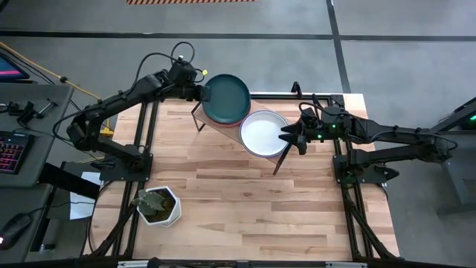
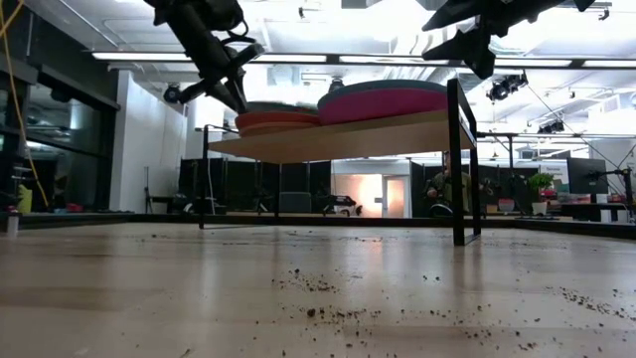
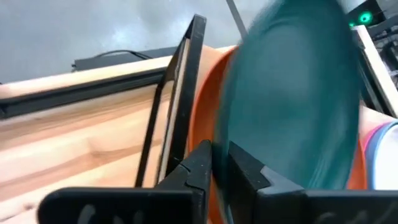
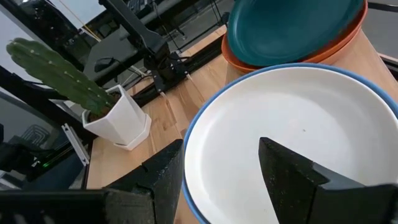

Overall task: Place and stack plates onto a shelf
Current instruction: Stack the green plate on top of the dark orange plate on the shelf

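Now the left gripper (image 1: 201,92) pinches the green plate's (image 1: 226,98) rim at nine o'clock, the plate lying atop the red stack on the shelf (image 1: 277,158). Toward four o'clock, the white plate (image 1: 262,133) sits on its own stack; the right gripper (image 1: 286,135) hangs open at its three o'clock edge, empty.
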### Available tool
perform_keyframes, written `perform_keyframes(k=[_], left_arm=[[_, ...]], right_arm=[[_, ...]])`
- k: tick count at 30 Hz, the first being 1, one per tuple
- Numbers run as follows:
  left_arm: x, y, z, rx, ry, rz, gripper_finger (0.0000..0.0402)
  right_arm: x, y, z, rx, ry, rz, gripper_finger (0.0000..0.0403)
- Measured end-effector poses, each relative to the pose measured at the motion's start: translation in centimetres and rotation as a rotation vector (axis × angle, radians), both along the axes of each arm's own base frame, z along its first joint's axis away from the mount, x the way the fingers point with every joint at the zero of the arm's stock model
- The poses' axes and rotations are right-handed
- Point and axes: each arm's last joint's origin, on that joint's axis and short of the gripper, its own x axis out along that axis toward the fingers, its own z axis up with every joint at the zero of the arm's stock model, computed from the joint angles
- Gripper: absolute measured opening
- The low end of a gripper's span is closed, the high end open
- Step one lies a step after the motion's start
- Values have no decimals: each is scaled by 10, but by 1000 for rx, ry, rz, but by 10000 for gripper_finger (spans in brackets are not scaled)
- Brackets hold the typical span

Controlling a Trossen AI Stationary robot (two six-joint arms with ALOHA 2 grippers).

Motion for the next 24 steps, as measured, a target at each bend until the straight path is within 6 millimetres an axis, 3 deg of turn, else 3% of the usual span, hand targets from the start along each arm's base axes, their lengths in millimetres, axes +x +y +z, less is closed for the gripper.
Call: perform_keyframes(k=[15,24], left_arm=[[9,-6,5,37,-51,-72,115],[2,-12,27,118,-154,-82,144]], right_arm=[[0,0,0,-3,0,1,190],[0,0,0,-3,0,1,190]])
